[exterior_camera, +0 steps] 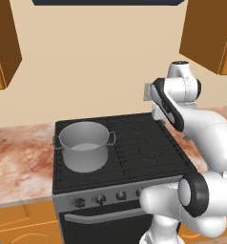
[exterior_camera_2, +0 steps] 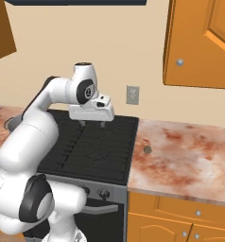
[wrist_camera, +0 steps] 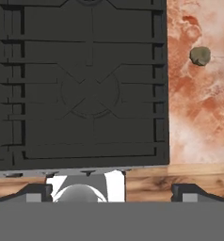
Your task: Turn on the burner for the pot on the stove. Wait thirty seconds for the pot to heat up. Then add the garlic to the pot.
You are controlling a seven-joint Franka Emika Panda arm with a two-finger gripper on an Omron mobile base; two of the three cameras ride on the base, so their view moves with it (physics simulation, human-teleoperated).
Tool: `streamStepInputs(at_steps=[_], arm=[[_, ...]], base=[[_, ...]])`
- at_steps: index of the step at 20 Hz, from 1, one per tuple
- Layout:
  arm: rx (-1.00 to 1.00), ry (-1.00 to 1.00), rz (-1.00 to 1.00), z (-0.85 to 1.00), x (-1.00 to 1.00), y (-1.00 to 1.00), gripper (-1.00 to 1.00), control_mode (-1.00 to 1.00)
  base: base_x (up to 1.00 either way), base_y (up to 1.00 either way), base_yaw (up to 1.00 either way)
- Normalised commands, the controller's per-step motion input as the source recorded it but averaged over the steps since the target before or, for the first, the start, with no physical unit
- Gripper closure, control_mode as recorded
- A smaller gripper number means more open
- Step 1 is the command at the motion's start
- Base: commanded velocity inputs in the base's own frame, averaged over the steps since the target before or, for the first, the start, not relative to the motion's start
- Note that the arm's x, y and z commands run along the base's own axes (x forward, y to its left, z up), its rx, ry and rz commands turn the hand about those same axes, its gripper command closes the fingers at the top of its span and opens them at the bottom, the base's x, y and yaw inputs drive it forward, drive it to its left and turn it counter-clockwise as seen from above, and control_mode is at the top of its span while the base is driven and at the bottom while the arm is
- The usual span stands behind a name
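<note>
Claw (exterior_camera_2: 92, 124) hung empty above the right side of the stove (exterior_camera_2: 93, 146), its two short fingers pointing down and standing apart, clear of the black grates. Seen from the hand camera, the fingertips (wrist_camera: 36, 193) sat wide apart at the bottom edge, looking straight down on a burner, with the stove's front edge nearest and the wooden floor beneath it. Nearest in the left base view, the grey front panel carried its row of dark knobs (exterior_camera: 100, 198) above the oven bar handle (exterior_camera: 94, 215). That view showed the pot (exterior_camera: 84, 145), standing upright on the left burner, well apart from the claw. Right of the stove lay the marbled worktop (exterior_camera_2: 190, 156), and on it, near the stove's edge, the small garlic (exterior_camera_2: 147, 149), which the hand view also caught as a roundish grey-tan lump (wrist_camera: 200, 56). Farthest back, a wall outlet plate (exterior_camera_2: 132, 95) sat on the beige wall.
</note>
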Motion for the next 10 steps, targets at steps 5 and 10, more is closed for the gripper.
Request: streamStepInputs(at_steps=[5, 10], arm=[[0.00, 0.00, 0.00, -0.02, 0.03, -0.10, -1.00, -1.00], [0.00, 0.00, 0.00, 0.00, 0.00, 0.00, -1.00, -1.00]], base=[[0.00, 0.00, 0.00], [0.00, 0.00, 0.00]])
